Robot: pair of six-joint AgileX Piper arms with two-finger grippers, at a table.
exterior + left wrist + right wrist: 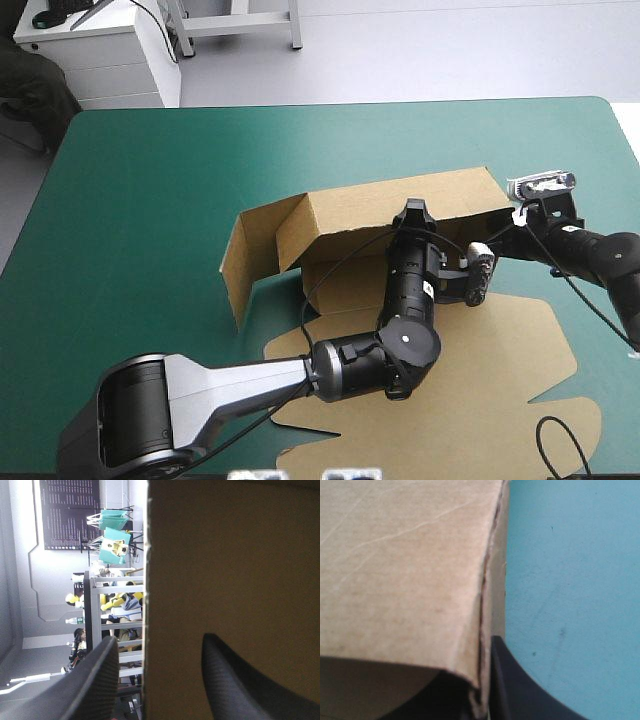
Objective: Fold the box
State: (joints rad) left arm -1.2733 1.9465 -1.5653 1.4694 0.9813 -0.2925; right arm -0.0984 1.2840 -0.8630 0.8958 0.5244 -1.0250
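Observation:
The brown box lies mid-table with its far wall and left wall raised, and its lid flat toward the near right. My left gripper is at the far wall's top edge. In the left wrist view it is open, its fingers on either side of the upright board. My right gripper is at the far wall's right end. There it is pinched on the board's folded corner, with one finger showing and the other under the board.
The teal-green cover shows to the left of and beyond the box. The flat lid reaches close to the table's near right edge. A white cabinet stands beyond the far left corner.

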